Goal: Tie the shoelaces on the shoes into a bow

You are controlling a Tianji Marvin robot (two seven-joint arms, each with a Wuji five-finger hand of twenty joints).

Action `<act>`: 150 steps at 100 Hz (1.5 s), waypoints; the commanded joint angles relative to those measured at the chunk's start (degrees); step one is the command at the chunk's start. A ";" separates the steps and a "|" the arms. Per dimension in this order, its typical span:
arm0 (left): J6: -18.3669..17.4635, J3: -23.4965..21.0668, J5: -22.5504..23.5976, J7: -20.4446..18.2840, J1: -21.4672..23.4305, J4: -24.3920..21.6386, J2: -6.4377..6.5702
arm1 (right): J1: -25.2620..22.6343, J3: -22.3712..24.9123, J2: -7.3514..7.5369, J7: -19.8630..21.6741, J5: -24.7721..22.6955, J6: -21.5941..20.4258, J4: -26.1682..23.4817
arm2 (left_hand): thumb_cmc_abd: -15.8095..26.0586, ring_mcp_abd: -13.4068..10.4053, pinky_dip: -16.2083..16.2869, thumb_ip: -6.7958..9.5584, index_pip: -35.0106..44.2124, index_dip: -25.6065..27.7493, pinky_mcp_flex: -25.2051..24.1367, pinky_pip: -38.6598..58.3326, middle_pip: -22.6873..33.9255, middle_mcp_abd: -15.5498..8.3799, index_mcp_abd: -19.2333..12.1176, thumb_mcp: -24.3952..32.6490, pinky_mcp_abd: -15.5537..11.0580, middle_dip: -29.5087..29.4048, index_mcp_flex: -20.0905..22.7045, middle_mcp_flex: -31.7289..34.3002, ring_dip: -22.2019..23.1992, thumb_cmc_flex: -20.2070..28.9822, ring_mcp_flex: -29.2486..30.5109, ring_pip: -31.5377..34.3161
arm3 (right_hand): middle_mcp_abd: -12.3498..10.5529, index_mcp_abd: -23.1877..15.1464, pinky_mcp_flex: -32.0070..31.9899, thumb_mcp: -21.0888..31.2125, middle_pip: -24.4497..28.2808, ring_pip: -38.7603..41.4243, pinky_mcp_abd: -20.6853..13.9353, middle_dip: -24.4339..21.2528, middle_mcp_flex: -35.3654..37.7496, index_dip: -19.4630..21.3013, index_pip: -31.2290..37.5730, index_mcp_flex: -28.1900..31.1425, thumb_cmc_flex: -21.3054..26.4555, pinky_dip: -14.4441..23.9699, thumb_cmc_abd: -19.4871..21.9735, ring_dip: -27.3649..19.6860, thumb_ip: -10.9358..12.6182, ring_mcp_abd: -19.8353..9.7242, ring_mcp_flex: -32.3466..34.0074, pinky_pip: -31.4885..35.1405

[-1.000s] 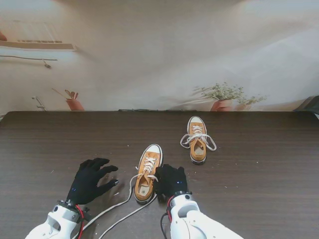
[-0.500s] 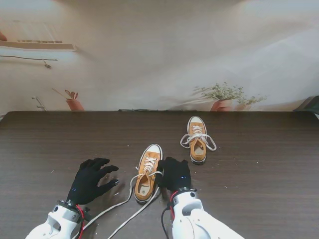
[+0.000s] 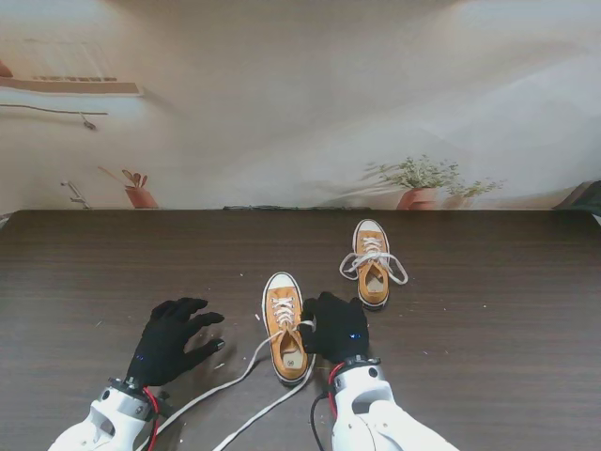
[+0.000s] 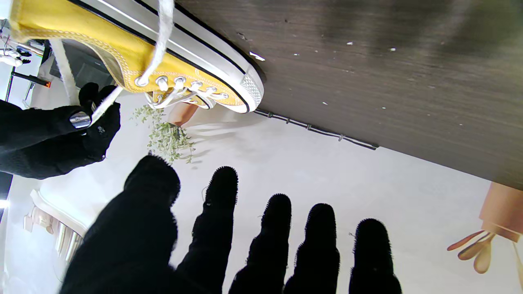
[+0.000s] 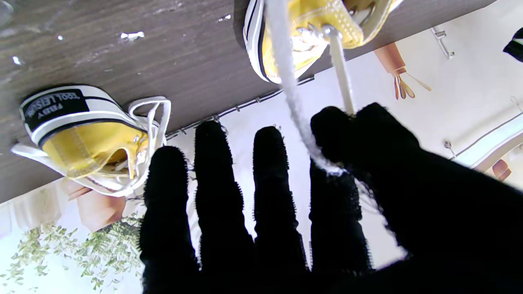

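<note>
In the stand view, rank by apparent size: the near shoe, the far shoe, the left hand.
1. Left hand, nearest the camera, so its lead is unsure.
2. Near shoe.
3. Far shoe, farther off; the shoes look like a matching pair.

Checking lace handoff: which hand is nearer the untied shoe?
Right. The right hand sits against the untied shoe on its right side, pinching a lace. The left hand is off to the shoe's left, apart from it, fingers spread.
</note>
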 commanded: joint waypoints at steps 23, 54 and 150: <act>-0.21 0.04 0.38 -0.66 0.42 -0.69 0.09 | 0.61 -0.47 2.04 1.83 -6.21 0.70 -0.24 | 1.34 -0.73 -0.92 -0.82 0.28 0.91 -1.26 0.27 0.37 -0.58 3.24 1.47 0.24 -0.13 0.55 -0.67 -1.33 0.64 -1.02 -0.10 | -1.05 -1.51 -0.87 2.85 -0.14 -0.89 0.93 0.09 1.26 3.27 1.85 -1.06 3.88 -0.60 -2.17 -0.53 -0.45 -0.64 1.18 -0.61; -0.21 -0.49 0.63 0.08 1.06 -1.37 -0.01 | 0.43 0.84 4.02 -1.12 -15.35 1.84 0.15 | 1.33 -0.79 -0.91 -0.81 0.29 0.92 -1.15 0.36 0.42 -0.45 3.30 1.50 0.19 -0.11 0.64 -0.49 -1.33 0.75 -0.93 -0.07 | -1.36 -2.27 0.02 6.45 0.73 -0.61 0.60 -0.30 1.47 4.45 3.94 -3.01 5.84 -0.63 -5.83 -0.35 0.13 -0.96 1.80 -0.38; -0.26 -0.10 0.18 -1.05 1.03 -1.80 0.04 | -2.83 6.43 -4.51 -2.52 26.54 -12.71 1.15 | 1.71 -0.66 -1.14 -1.06 1.33 1.40 -0.90 1.13 0.87 -0.35 3.22 1.30 0.25 0.03 1.72 0.86 -1.31 0.99 0.01 0.48 | 0.39 -1.68 1.74 4.91 -5.24 -5.72 1.05 -6.07 26.68 9.02 11.54 -9.97 8.20 -3.71 0.01 -1.15 -1.90 -1.11 15.26 -0.99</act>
